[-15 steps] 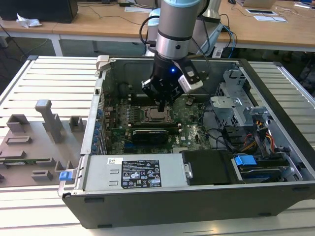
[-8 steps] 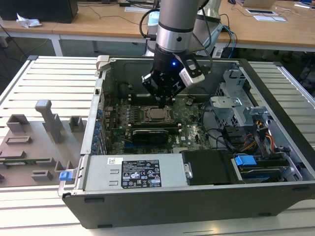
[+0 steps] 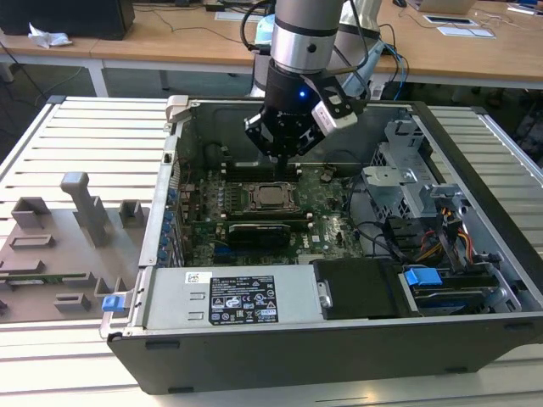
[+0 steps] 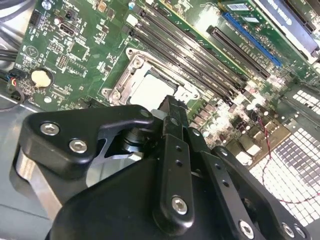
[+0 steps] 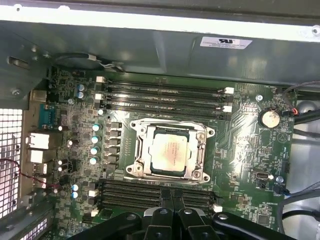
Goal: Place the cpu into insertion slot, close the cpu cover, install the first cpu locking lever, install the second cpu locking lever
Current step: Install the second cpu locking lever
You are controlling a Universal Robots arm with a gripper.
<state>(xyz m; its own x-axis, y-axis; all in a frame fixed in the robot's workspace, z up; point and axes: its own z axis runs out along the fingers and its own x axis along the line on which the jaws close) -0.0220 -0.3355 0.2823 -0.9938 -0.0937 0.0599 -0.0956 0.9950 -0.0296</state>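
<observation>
Black gripper (image 4: 172, 107) linkage crowds the second wrist view, its bolted arms and knuckles blocking much of the green motherboard (image 4: 85, 45) behind. Fingers sit pressed together, tips meeting with nothing pinched between them; in the first wrist view the 2 fingertips (image 5: 165, 192) show side by side with no gap, their lower parts cut off by the frame edge.

And there's the cpu (image 5: 170, 151), seated flat in the insertion slot (image 5: 134, 150) in the middle of the board, silvery top facing up. Over it lies the cpu cover (image 5: 200, 131), down flat, the chip showing through its square window. Whether either locking lever is latched is hard to make out; the thin metal at the frame's edges blends into the socket hardware.

From the exterior view the gripper (image 3: 280, 157) hangs just above the board inside the open computer case (image 3: 475, 153), a little behind the cpu (image 3: 271, 197), not touching it. Dark memory slots (image 5: 165, 95) run along both sides of the socket, the near set partly hidden by the fingers. A coin cell battery (image 5: 270, 118) sits off toward the board's edge. Beside the case, a grey fixture tray (image 3: 59, 246) rests on the slatted table (image 3: 102, 127), partly cropped at the exterior view's left.
</observation>
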